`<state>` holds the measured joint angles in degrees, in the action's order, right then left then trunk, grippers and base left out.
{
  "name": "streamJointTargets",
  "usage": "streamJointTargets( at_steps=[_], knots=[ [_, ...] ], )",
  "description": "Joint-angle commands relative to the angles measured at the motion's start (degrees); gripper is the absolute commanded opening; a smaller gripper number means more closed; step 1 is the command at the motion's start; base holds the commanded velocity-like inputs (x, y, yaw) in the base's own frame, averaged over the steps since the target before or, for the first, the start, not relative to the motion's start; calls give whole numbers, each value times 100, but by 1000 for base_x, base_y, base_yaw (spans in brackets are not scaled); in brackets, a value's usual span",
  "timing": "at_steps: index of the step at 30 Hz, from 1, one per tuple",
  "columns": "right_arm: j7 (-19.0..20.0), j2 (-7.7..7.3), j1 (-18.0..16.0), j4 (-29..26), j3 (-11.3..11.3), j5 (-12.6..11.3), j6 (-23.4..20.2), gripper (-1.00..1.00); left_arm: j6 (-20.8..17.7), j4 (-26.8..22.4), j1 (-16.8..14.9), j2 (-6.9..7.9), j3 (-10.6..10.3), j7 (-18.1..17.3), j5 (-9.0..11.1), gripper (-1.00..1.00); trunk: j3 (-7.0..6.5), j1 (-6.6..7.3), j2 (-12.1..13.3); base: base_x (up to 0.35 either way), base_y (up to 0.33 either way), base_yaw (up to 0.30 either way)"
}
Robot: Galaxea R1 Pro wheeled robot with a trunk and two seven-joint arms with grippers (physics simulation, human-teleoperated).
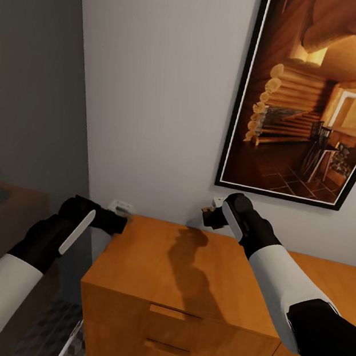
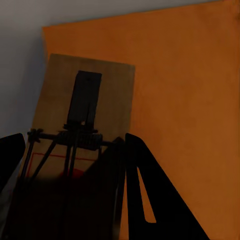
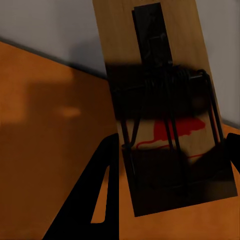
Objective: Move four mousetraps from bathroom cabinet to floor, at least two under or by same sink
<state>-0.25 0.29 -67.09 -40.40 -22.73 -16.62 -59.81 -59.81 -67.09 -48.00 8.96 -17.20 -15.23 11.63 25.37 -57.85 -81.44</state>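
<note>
Mousetraps sit one in each hand. In the left wrist view, a tan wooden mousetrap [image 2: 82, 125] with a black bar and wire spring lies between the dark fingers [image 2: 150, 195] of the left hand [image 2: 70, 200], which is clamped on its near end. Its far end reaches over the corner of the orange-brown cabinet top, against the grey wall. In the right wrist view, a second mousetrap [image 3: 160, 100], printed with a small red mouse shape, is gripped at its lower end by the right hand [image 3: 170, 195]; a black finger [image 3: 95, 200] shows on each side of it, and the trap hangs above the cabinet top near the wall.

In the head view, the left hand [image 1: 114, 220] is at centre left of the frame, at the left rear corner of the cabinet [image 1: 180, 271], with a pale bit of trap showing at its tip. The right hand [image 1: 211, 214] is just right of centre, above the rear edge of the cabinet top, close to the white wall, casting a dark shadow on the wood. Two drawer fronts with thin bar handles show at the bottom centre. A framed picture [image 1: 319, 97] of a log cabin interior hangs on the wall at upper right. A strip of patterned bathroom floor [image 1: 66, 345] shows at the lower left, beside the cabinet.
</note>
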Motion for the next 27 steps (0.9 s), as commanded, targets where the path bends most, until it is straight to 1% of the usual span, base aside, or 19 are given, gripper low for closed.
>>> streamJointTargets(
  at_steps=[1, 2, 7, 10, 11, 13, 14, 17, 22, 27],
  knots=[
    [-1, -2, -6, -3, -12, -17, -19, -100, -19, -14, -6, 6, 17, -7, 2, -100, 7, 0, -4, 0, 0, 0],
    [-2, -2, -6, -3, -12, -15, -19, -100, -19, -27, -7, 7, 56, -6, -24, -100, 7, 0, -4, 0, 0, 0],
    [-7, -2, -6, -3, -15, -10, -19, -100, -19, -44, -7, -6, 125, 6, -160, -100, 7, 0, -4, 0, 0, 0],
    [-9, -2, -6, -3, -13, -7, -19, -100, -19, -44, -7, -28, 269, 66, -211, -100, 7, 0, -4, 0, 0, 0],
    [-10, 1, -6, -3, -13, -4, -19, -100, -19, -35, -8, -46, 419, 107, -222, -100, 7, 0, -4, 0, 0, 0],
    [-10, 1, -6, -4, -12, -3, -19, -100, -19, -36, -8, -73, 601, 139, -228, -100, 7, 0, -4, 0, 0, 0],
    [-10, 0, -6, -15, -9, -1, -19, -100, -19, -41, -8, -105, 771, 163, -236, -100, 7, 0, -4, 0, 0, 0],
    [-9, -1, -6, -35, -5, 0, -19, -100, -19, -48, -8, -179, 993, 188, -256, -100, 7, 0, -4, 0, 0, 0],
    [-10, -2, -6, -51, 2, 1, -19, -100, -19, -60, -8, -232, 1118, 201, -272, -100, 7, 0, -4, 0, 0, 0],
    [-7, -2, -6, -67, 1, 1, -19, -100, -19, -85, -8, -243, 1135, 204, -275, -100, 7, 0, -4, 0, 0, 0]
  ],
)
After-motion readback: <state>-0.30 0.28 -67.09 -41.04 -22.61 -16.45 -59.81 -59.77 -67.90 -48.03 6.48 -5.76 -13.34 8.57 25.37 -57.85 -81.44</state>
